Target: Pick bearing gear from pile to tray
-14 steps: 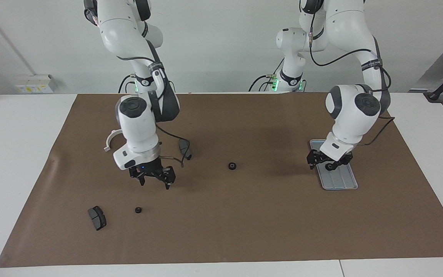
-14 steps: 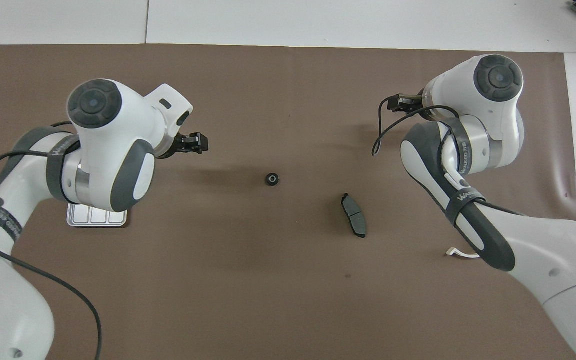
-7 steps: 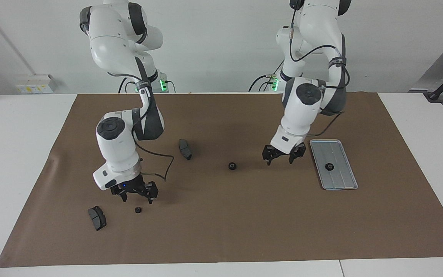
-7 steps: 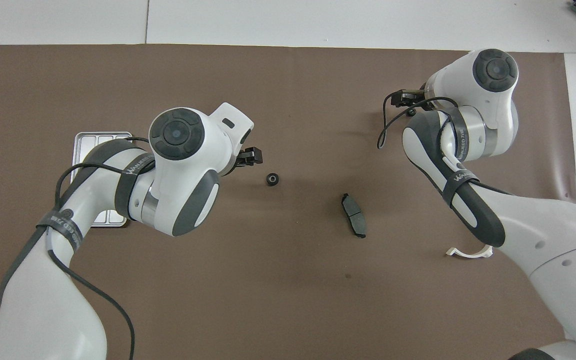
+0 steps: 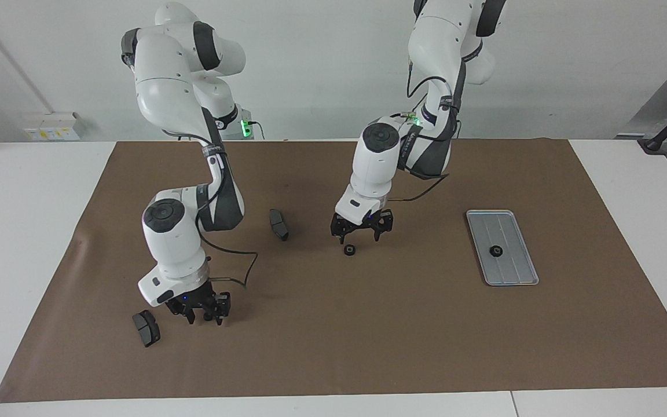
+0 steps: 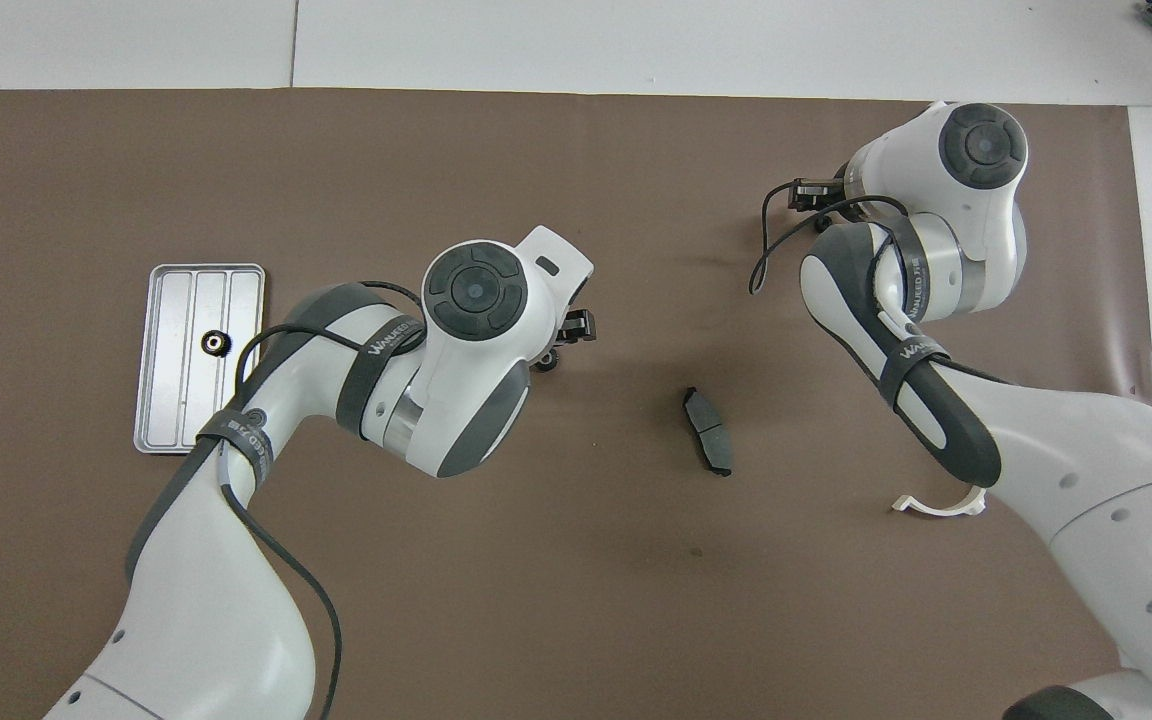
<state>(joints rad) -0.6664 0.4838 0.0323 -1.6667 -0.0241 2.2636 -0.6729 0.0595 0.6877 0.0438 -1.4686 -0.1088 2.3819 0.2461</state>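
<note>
Tray [image 5: 516,278]: lying on the brown mat [image 5: 368,347] toward the left arm's end of the table, well apart from both claws; holding one black bearing gear [image 5: 494,251].
Left gripper [image 5: 361,233]: hovering just above a second bearing gear [image 5: 349,250] at mid-mat, fingers spread, grasping nothing.
Right gripper [image 5: 201,315]: reaching down to the mat beside a brake pad [image 5: 146,328]; its fingers are partly open.
Other parts: another brake pad [image 5: 279,224] lying between the two claws; white bracket [image 6: 936,506] lying beneath the right arm.
</note>
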